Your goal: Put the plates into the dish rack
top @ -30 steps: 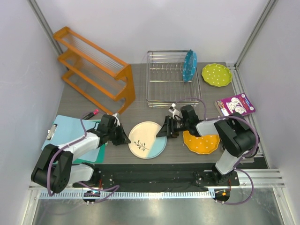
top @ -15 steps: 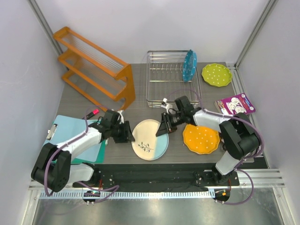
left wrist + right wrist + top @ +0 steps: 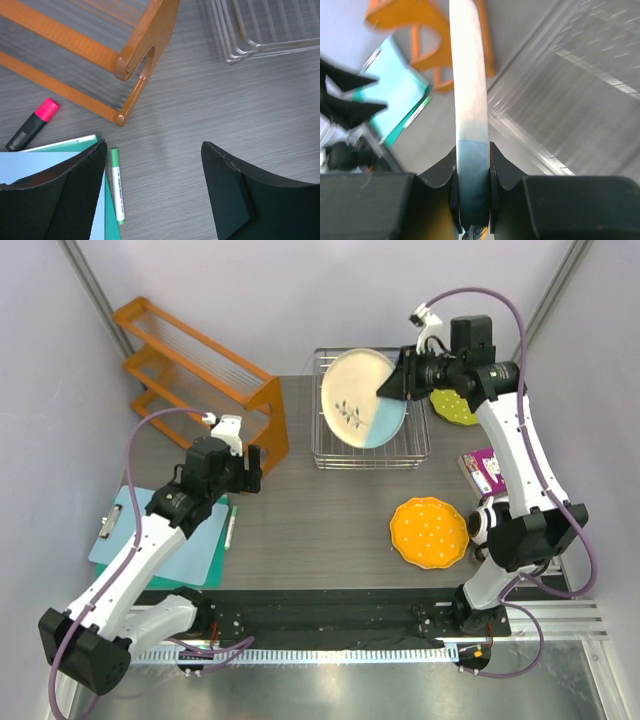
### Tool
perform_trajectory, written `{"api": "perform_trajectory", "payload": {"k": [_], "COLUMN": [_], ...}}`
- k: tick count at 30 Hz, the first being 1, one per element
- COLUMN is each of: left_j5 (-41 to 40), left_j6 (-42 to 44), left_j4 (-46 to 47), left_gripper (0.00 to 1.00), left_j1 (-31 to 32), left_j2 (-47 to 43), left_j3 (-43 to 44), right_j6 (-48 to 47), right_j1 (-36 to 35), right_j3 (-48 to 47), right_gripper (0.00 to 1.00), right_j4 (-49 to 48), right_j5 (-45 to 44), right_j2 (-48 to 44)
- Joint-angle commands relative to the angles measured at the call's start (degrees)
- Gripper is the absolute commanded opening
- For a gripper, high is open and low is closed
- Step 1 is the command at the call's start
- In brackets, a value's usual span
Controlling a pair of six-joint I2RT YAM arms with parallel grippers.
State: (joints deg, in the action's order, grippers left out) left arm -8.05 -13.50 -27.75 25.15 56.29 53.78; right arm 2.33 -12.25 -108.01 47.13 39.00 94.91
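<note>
Bright, even overhead light; one wrist view blurred.
From above, the surface (image 3: 320, 510) is evenly lit, with soft short shadows beside the shelf (image 3: 268, 420) and a sheen on the near metal strip (image 3: 320, 690). The left wrist view is sharp, the left fingers (image 3: 60, 200) near-black. In the right wrist view the plate (image 3: 468, 75) rim washes out white and the rack (image 3: 580, 75) smears.

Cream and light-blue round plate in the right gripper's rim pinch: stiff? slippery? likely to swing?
Probably stiff: the cream and light-blue round plate shows a straight edge in the right wrist view. Likely slippery and prone to pivot: the right gripper clamps only a small stretch of smooth rim, most of the plate hanging out over the silver wire dish rack.
</note>
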Motion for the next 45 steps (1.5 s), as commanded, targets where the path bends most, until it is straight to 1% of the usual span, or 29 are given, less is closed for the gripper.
{"api": "perform_trajectory", "payload": {"k": [1, 2, 3, 4, 5, 6, 7, 8, 9, 11, 13, 14, 17, 22, 32, 37, 41, 45], "left_j5": [-5.12, -6.17, -8.62, -9.34, -9.52, -9.35, -8.65, -8.56, -8.47, -7.86, -7.85, -7.85, -8.29, -8.64, -9.35, -9.70, -9.26, -7.07], "left_j6": [3.74, 3.74, 3.31, 2.52, 1.90, 1.72, 1.81, 1.81, 1.63, 1.19, 0.49, 0.31, 0.40, 1.45, 1.54, 2.07, 1.90, 1.72], "left_j4": [4.01, 4.45, 4.28, 3.67, 2.19, 1.91, 1.82, 1.99, 2.34, 2.78, 3.05, 3.49, 4.71, 5.34, 5.42, 5.25, 5.16, 6.04], "left_gripper": [0.77, 0.77, 0.77, 0.77, 0.76, 0.77, 0.77, 0.77, 0.77, 0.77, 0.77, 0.77, 0.77, 0.77, 0.78, 0.78, 0.78, 0.79], "left_j1": [0.08, -0.01, -0.01, -0.01, -0.01, -0.01, -0.01, -0.01, -0.01, -0.01, -0.01, 0.08, -0.01, -0.01, 0.08, -0.01, -0.01, -0.01], "left_j2": [1.54, 1.45, 1.36, 1.10, 0.84, 0.58, 0.05, -0.91, -1.36, -1.88, -1.80, -1.63, -1.36, -0.48, 1.01, 1.89, 2.77, 4.26], "left_j3": [-0.87, -0.69, -0.69, -0.78, -1.22, -1.74, -2.36, -3.67, -4.12, -4.47, -4.56, -4.56, -4.74, -4.38, -4.56, -3.95, -3.68, -3.51], "right_j6": [4.71, 4.18, 4.18, 4.00, 4.00, 4.26, 4.35, 4.79, 5.57, 6.63, 7.87, 7.78, 7.34, 7.16, 6.46, 6.46, 6.29, 5.14], "right_j1": [0.83, 0.48, 0.47, 0.47, 0.13, -0.05, -0.14, -0.14, -0.84, -1.19, -1.98, -1.81, -2.34, -2.87, -3.04, -2.95, -2.95, -3.31], "right_j3": [-11.15, -13.70, -19.38, -22.57, -25.64, -31.24, -33.91, -36.29, -38.83, -38.95, -36.85, -36.05, -35.35, -34.03, -34.55, -34.46, -33.85, -30.43], "right_gripper": [0.01, 0.01, 0.01, 0.01, 0.01, 0.01, 0.01, 0.01, 0.01, 0.01, 0.01, 0.01, 0.01, 0.01, 0.01, 0.01, 0.01, 0.01], "right_j4": [-5.64, -5.91, -6.26, -6.35, -6.18, -6.35, -6.44, -7.05, -8.01, -11.34, -13.90, -15.48, -15.76, -15.67, -15.58, -16.20, -16.20, -16.02], "right_j5": [-15.14, -18.93, -21.92, -27.52, -30.97, -34.40, -40.87, -43.63, -47.32, -54.78, -60.16, -60.62, -62.90, -63.17, -63.52, -63.26, -61.25, -60.45], "right_j2": [6.66, 8.25, 10.18, 13.86, 15.98, 17.57, 19.24, 22.13, 23.03, 24.17, 24.09, 24.09, 25.32, 27.42, 33.05, 35.16, 36.66, 37.01]}}
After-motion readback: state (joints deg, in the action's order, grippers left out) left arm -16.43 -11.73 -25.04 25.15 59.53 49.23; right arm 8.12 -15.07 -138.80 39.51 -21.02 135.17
